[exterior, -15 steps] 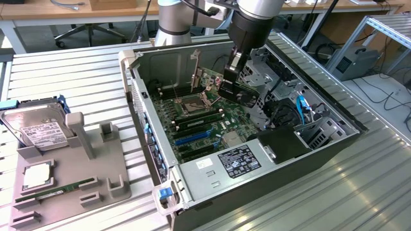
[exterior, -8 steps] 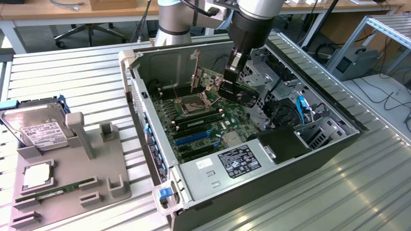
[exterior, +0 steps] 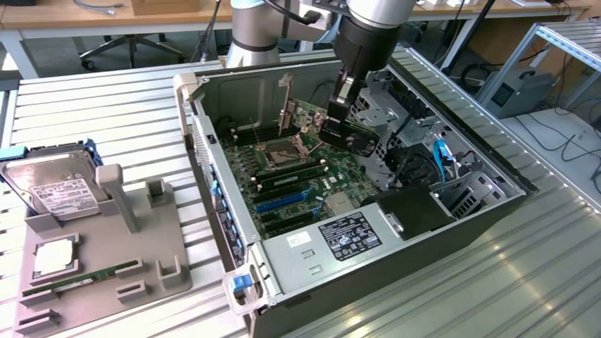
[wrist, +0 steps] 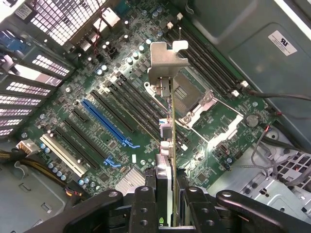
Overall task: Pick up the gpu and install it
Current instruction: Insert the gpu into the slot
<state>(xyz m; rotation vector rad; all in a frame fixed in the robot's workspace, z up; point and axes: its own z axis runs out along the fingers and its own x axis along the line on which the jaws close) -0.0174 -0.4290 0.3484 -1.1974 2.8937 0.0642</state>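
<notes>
Exterior view, holdings by size:

- Slatted metal table (exterior: 103,120), bearing everything below.
- Open PC case (exterior: 224,151), lying on its side, interior facing up.
- Motherboard (wrist: 97,92) on the case floor, with the CPU socket (wrist: 201,104) and a row of expansion slots, one long blue slot (wrist: 109,122) among them.
- Grey parts fixture (exterior: 103,260) at the exterior view's left, well apart from the case. It carries a hard drive (exterior: 52,186) and a RAM stick (exterior: 84,279).
- Gripper (exterior: 336,118), reaching down into the case with its fingers clamped on the gpu (exterior: 302,113).
- The gpu (wrist: 170,145) hangs edge-down above the motherboard, clear of it, near the CPU socket. Its long axis runs from the gripper (wrist: 171,216) out to the metal end bracket (wrist: 167,60). The slots lie beside and below — the card is not yet seated. Its alignment with the slots cannot be judged.
</notes>
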